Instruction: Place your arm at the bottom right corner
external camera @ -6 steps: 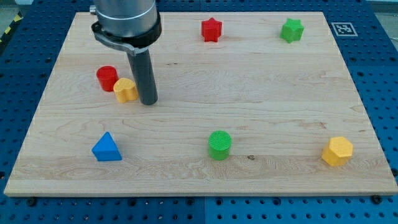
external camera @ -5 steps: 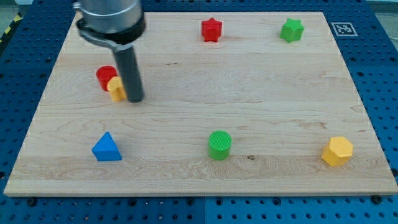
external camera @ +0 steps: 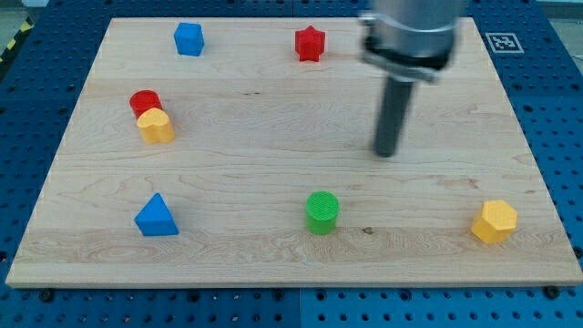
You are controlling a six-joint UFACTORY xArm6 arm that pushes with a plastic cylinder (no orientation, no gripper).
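My tip (external camera: 386, 153) rests on the wooden board (external camera: 273, 109) right of centre, well up and left of the bottom right corner. The yellow hexagon block (external camera: 494, 221) lies near that corner, down and right of the tip. The green cylinder (external camera: 322, 211) sits down and left of the tip. The arm's body hides the area at the top right where the green star block was.
A red star (external camera: 310, 43) and a blue block (external camera: 189, 38) lie near the view's top. A red cylinder (external camera: 144, 102) touches a yellow block (external camera: 156, 126) at the left. A blue triangle (external camera: 157, 217) sits at the bottom left.
My tip has swept from beside the yellow block at the left to right of centre. The yellow block and red cylinder sit slightly further left. The blue block is now uncovered.
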